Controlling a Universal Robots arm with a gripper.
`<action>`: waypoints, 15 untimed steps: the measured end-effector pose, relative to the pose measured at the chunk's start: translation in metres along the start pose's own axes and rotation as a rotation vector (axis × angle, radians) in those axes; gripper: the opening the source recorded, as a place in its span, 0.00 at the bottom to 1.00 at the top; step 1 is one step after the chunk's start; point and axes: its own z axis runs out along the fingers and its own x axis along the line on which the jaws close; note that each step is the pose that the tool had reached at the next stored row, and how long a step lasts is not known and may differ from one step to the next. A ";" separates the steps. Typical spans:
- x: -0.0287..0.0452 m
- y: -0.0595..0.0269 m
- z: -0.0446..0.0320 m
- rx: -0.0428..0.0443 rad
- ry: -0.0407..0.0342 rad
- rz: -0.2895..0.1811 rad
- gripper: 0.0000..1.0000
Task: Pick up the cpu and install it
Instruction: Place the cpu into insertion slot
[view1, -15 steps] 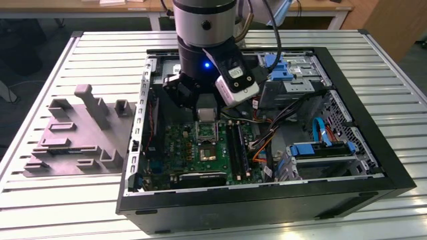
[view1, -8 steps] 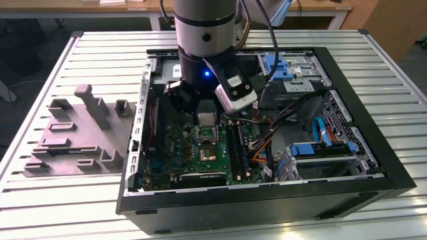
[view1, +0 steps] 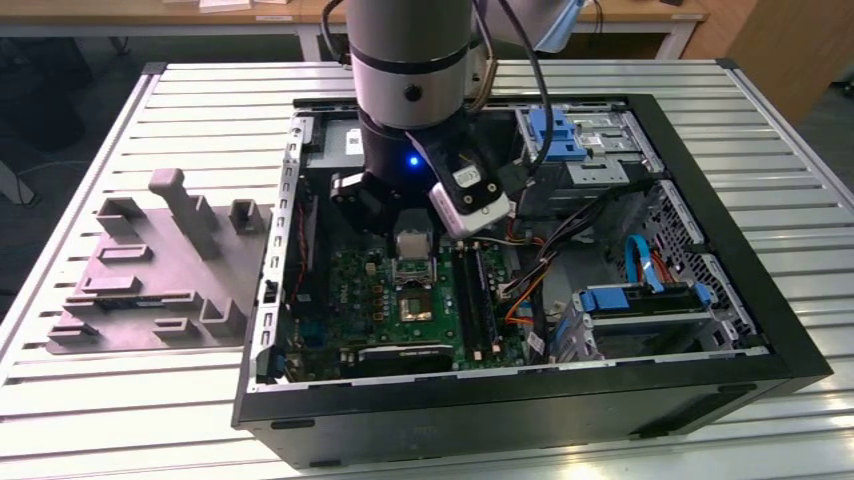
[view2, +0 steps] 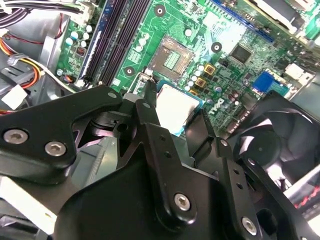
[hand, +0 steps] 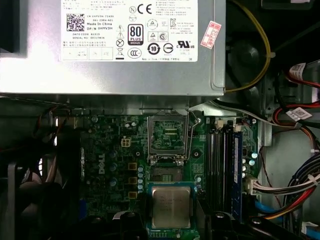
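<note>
The cpu (view2: 176, 107) is a small pale silver square with a thin teal rim, and it hangs just above the green motherboard (view2: 235, 70) inside the open computer case (view1: 747, 300). My gripper (view2: 175, 109) is shut on it, one black finger (view2: 148, 102) on each side. In the first wrist view the cpu (hand: 171, 206) sits a short way off the open metal-framed socket (hand: 169, 134). The socket (view2: 171, 54) is empty. In the exterior view the cpu (view1: 415, 243) is under the arm's wrist, over the board.
A large grey metal box with a white label (hand: 115, 50) borders the board beside the socket. Black memory slots (hand: 222, 165) and bundled cables (hand: 295, 185) run along one side, a black fan (view2: 270, 145) along the other. A grey plastic block with posts (view1: 154, 270) stands outside the case.
</note>
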 end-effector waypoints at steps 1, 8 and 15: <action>0.0000 0.0000 0.0018 0.0000 0.0000 0.000 0.47; 0.0002 0.0001 0.0137 -0.0001 0.0000 0.000 0.47; 0.0002 0.0001 0.0138 0.0006 0.0000 0.000 0.47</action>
